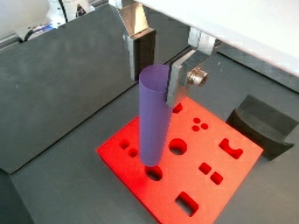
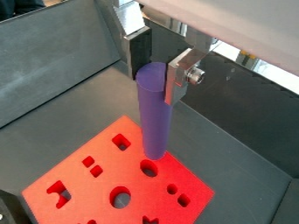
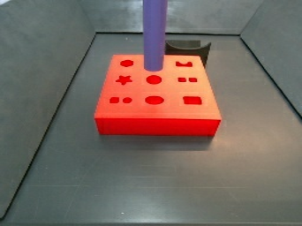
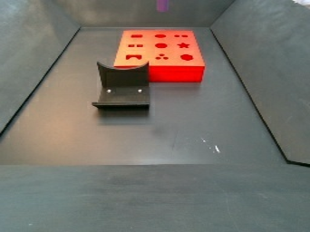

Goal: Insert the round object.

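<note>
The dark floor (image 4: 169, 127) of the enclosure carries the red block (image 3: 154, 93), which lies toward the far wall in a side view, its shaped holes facing up; the fixture (image 4: 121, 86) stands just beside the block, apart from it. The round object (image 3: 154, 33) hangs upright over the block, its lower end at a round hole (image 2: 149, 165) near one edge of the top face, at or just inside the rim; depth of entry cannot be told. The gripper (image 1: 162, 72) is above the block, its silver fingers (image 2: 181, 75) clamped on the peg's upper end in both wrist views. Main risk, in my judgement: a slight tilt or sideways offset would set the peg's end on the hole's rim, and downward force would then jam it or slide it within the pads. Lesser risk: releasing before the peg is seated could let it topple across the block.
</note>
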### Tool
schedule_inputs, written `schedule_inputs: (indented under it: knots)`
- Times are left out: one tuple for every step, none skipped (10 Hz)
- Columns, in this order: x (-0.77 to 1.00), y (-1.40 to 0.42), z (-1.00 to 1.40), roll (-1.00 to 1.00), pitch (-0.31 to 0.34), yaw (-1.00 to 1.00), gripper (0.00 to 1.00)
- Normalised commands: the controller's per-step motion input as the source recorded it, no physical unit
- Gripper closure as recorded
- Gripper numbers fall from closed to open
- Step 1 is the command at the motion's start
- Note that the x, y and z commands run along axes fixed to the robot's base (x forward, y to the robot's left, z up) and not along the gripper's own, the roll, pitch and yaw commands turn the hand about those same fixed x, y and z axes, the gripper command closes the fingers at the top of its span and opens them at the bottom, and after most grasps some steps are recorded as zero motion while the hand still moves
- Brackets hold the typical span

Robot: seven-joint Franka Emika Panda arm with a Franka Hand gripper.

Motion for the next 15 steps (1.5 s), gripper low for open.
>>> schedule_inputs:
  knots:
    - [0.00,0.23,-0.23,0.08,-0.059,0.10,1.00]
    - [0.07,0.51,-0.17,0.20,0.000,0.05,1.00]
    - [0.00,0.72,-0.25,0.18,-0.043,0.00,1.00]
    - [0.00,0.73,-0.15,0.09,-0.097,0.00,1.00]
    - [0.00,0.61,-0.24,0.11,-0.111,0.00,1.00]
    - [0.10,0.18,-0.43,0.14,-0.144,0.00,1.00]
    - [0.31,0.00,-0.46,0.12,-0.140,0.00,1.00]
    - [0.15,-0.12,-0.47,0.14,-0.173,-0.02,1.00]
    - [0.00,0.00,-0.38,0.14,-0.107,-0.07,1.00]
    - [0.00,0.00,-0.34,0.10,-0.103,-0.06,1.00]
    - [0.00,0.01,-0.32,0.11,-0.094,-0.06,1.00]
    - [0.00,0.00,-0.27,0.08,-0.099,-0.07,1.00]
    - [0.00,0.00,-0.26,0.05,-0.114,-0.03,1.00]
    - [0.00,0.00,-0.28,0.06,-0.110,-0.01,1.00]
    - [0.00,0.02,-0.30,0.08,-0.106,-0.01,1.00]
